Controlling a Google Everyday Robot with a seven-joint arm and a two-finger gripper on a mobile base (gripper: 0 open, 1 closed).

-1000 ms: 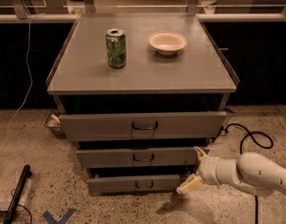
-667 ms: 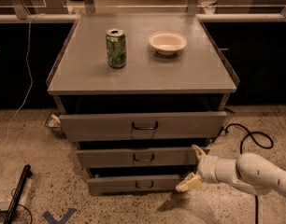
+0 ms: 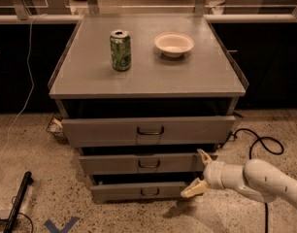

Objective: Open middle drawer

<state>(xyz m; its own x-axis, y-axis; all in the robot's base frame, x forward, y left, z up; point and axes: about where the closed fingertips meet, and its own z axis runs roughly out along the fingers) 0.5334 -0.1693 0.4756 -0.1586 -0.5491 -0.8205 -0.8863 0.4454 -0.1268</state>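
The middle drawer [image 3: 114, 164] lies left of the gripper [image 3: 199, 174], which hangs low by the right end of the drawer fronts, its two fingers spread wide and holding nothing. The upper finger sits at that drawer's right end, the lower beside the bottom drawer [image 3: 119, 192]. The drawer front runs left to right, and its loop handle [image 3: 149, 164] sits at the centre, well left of the fingers. The reach therefore likely goes leftward along the front before any pull toward the near side.
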